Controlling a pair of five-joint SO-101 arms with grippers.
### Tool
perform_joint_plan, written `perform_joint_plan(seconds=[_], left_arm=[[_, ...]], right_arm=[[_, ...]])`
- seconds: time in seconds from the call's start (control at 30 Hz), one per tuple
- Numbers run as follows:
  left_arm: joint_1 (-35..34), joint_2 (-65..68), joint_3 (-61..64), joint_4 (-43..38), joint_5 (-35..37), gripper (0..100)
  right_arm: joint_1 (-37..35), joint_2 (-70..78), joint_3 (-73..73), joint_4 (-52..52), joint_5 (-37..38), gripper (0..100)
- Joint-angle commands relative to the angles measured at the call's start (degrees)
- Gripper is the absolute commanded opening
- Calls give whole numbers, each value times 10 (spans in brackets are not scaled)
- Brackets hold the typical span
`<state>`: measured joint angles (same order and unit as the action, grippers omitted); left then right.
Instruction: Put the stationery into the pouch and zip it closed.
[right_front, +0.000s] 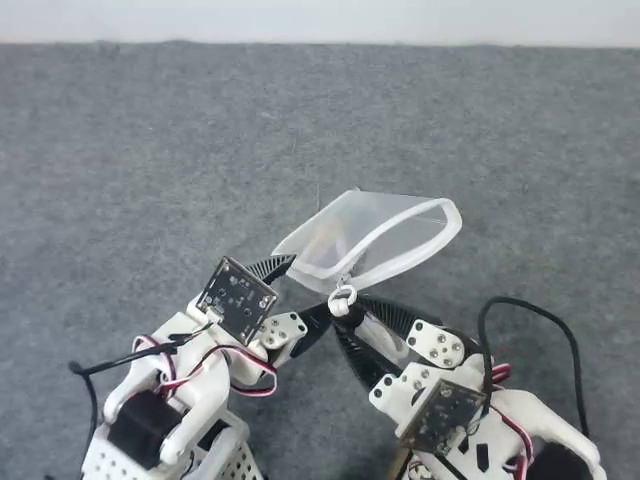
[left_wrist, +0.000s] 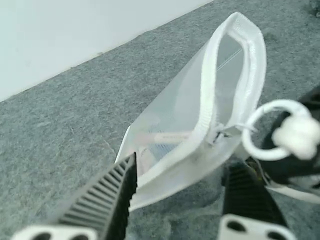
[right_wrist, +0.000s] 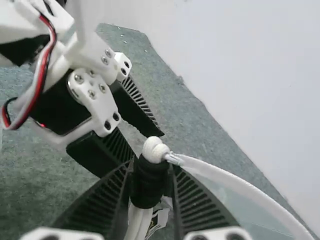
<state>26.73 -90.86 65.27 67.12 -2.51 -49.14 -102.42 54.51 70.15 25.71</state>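
Observation:
A translucent white pouch (right_front: 370, 235) is held up above the grey carpet, its zipper mouth gaping wide. In the left wrist view, a pinkish pen (left_wrist: 165, 136) and a bluish item (left_wrist: 159, 151) show faintly inside the pouch (left_wrist: 185, 115). My left gripper (right_front: 297, 295) (left_wrist: 180, 200) is open at the pouch's near end. The zipper pull (right_front: 343, 298) (left_wrist: 292, 135) is a white cord loop with a bead (right_wrist: 153, 149). My right gripper (right_front: 346, 316) (right_wrist: 150, 175) is shut on it right beside the left one. The pouch's rim (right_wrist: 240, 185) curves away from it.
Grey carpet (right_front: 150, 160) covers the table out to a pale wall (right_front: 320, 20) at the far edge. Both arm bases crowd the near edge, and a black cable (right_front: 545, 320) loops above the right arm. The left arm's fingers (right_wrist: 135, 102) sit close against the right gripper.

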Motion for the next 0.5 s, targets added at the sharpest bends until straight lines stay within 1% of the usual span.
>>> perform_joint_plan(seconds=[0.0, 0.13, 0.3, 0.4, 0.47], left_arm=[[2, -5, 12, -44, -3, 258], [2, -5, 22, -58, -3, 258], [2, -5, 24, -69, -1, 257], [22, -5, 29, -69, -1, 252], [42, -5, 47, -88, -4, 230]], right_arm=[[-12, -15, -39, 0, 6, 6], [-18, -15, -42, 13, 6, 6], [-73, -15, -72, 48, 6, 6], [-74, -15, -73, 50, 6, 6], [-74, -15, -73, 50, 5, 6]])
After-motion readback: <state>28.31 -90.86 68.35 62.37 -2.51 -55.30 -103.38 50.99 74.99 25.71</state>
